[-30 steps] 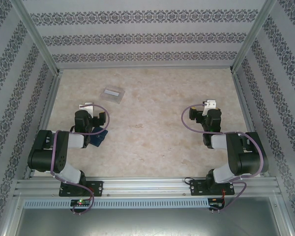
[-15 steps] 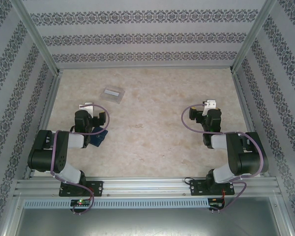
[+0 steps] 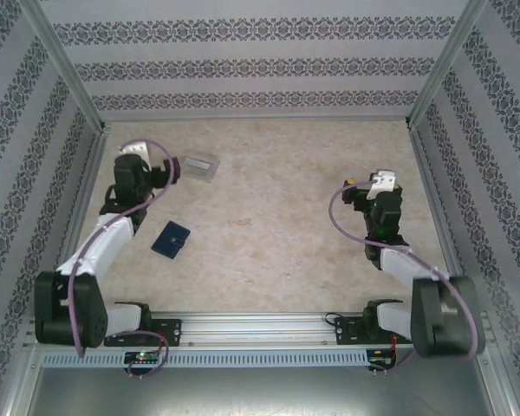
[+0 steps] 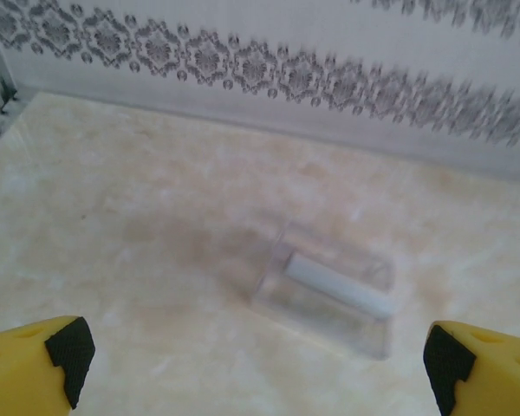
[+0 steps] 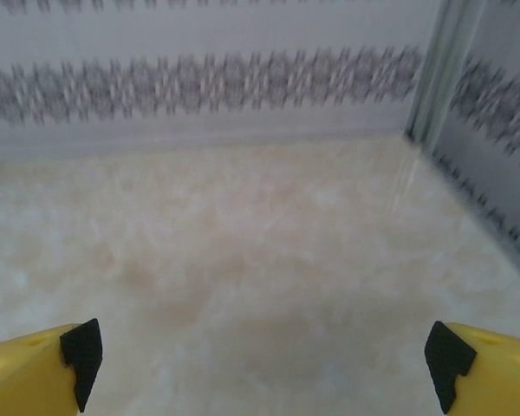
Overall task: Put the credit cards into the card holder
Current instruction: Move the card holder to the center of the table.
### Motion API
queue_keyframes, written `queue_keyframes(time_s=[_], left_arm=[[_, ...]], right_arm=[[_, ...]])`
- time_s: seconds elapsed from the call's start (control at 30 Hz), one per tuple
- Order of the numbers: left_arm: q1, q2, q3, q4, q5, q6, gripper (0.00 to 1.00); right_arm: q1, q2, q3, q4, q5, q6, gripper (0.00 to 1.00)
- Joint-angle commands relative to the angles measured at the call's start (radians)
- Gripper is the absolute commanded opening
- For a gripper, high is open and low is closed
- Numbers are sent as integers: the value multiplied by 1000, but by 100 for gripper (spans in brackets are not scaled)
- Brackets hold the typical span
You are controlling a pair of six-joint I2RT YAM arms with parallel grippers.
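Holder [image 3: 171,238] untouched; fetch step judged in hand. Left gripper [image 4: 260,355] aimed at box [image 4: 325,290]; right gripper [image 5: 264,355], like left, spread wide. Descent needed.

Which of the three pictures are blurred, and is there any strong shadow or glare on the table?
Top external view: sharp, evenly lit, no glare; the wallet has crisp edges. Left wrist view: soft, wall pattern smeared, the clear box hazy, a faint shadow beside it. Right wrist view: also blurred, no hard shadow on the table.
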Motion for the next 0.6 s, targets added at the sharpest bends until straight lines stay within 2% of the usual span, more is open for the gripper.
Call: queue_keyframes(time_s=[0.0,0.07,0.17,0.23,0.27,0.33,0.43,0.57], left_arm=[[18,-5,138,-557,-1,-297,99],[19,39,185,-640,85,-224,99],[19,129,228,-752,189,-149,99],[20,147,196,-756,248,-123,99],[20,144,167,-747,264,-122,99],[19,134,116,-736,276,-121,99],[21,118,52,-734,265,-153,99],[22,135,-33,-706,270,-189,99]], right_arm=[[6,-117,38,-146,64,190,98],[2,-136,49,-221,1,340,98],[-2,-115,86,-315,-235,445,98],[-10,-91,92,-366,-254,608,98],[-18,-79,82,-351,-312,651,98],[-19,-55,87,-341,-413,678,98],[-14,-25,134,-414,-497,673,98],[82,-44,160,-465,-428,624,98]])
